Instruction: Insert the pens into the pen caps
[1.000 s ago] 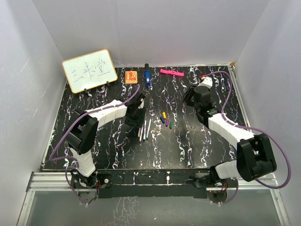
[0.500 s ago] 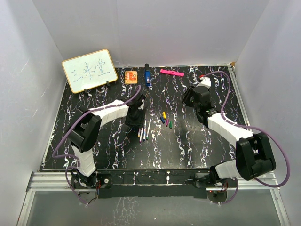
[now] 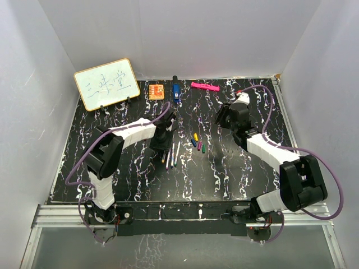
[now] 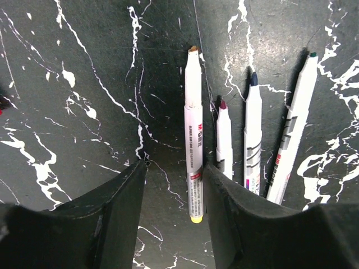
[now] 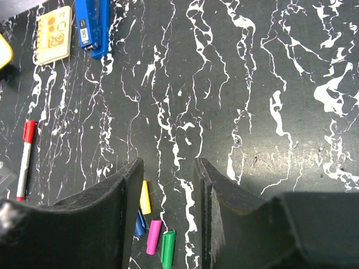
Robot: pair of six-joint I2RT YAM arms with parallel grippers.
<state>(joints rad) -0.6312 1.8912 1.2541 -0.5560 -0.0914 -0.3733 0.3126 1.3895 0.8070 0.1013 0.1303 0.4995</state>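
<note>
Left tool [image 4: 175,165]: open, fingers either side of one pen [image 4: 193,134] lying flat on the desk [image 3: 235,168]. Three more pens [image 4: 253,134] lie parallel just to its right. Pen caps [image 3: 197,143]: clustered mid-desk, well apart from every edge. Right tool [image 5: 168,162]: open, empty, over bare desk beside the caps.

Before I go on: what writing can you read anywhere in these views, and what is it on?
"三味堂": handwritten on the whiteboard; loose strokes, so this is my best reading.
Red and grey print on the yellow-ended pen: too blurred to read.
Print on the three pens beside it: unreadable.
White label on the blue object: too small.
Marks on the orange block: not legible.
</note>
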